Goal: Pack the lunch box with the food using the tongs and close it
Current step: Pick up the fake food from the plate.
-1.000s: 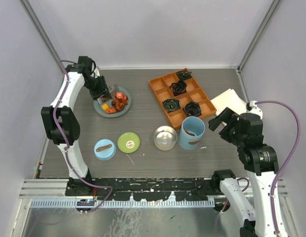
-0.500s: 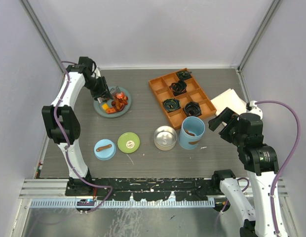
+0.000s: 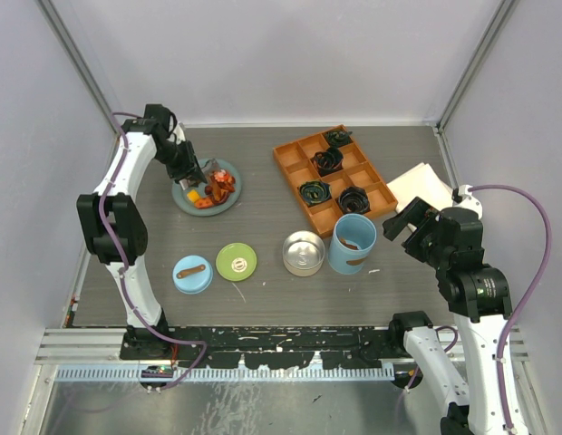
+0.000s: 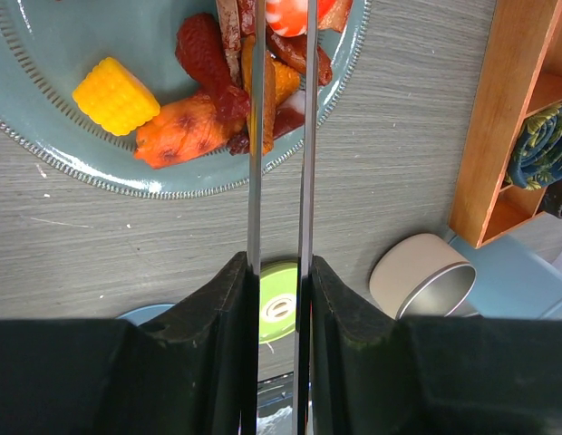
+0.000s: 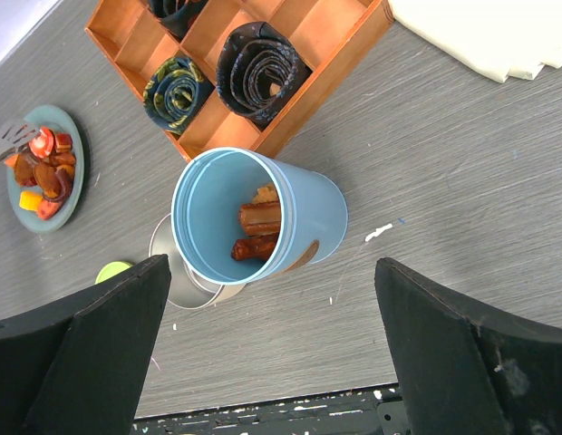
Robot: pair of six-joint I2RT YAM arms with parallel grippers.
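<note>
My left gripper point(image 4: 279, 263) is shut on the slim grey tongs point(image 4: 255, 136), whose two arms run nearly parallel over the food point(image 4: 199, 109). That pile of orange, red and brown chunks lies on the teal plate point(image 4: 100, 36) at the back left point(image 3: 228, 201). An orange chunk sits between the tongs' arms. The lunch box stands open mid-table: steel tin point(image 3: 303, 253), green lid point(image 3: 236, 261), light-blue cylinder point(image 3: 353, 243), blue lid point(image 3: 192, 274). Brown pieces point(image 5: 261, 231) lie inside the cylinder point(image 5: 308, 204). My right gripper point(image 5: 272, 344) hangs open and empty, above and right of the cylinder.
An orange compartment tray point(image 3: 334, 178) of black coils sits behind the cylinder. A white folded cloth point(image 3: 421, 186) lies at the right edge. Grey walls close in the table on three sides.
The tongs' arms have drawn closer together over the food as my left gripper squeezed. The right arm has not moved.
</note>
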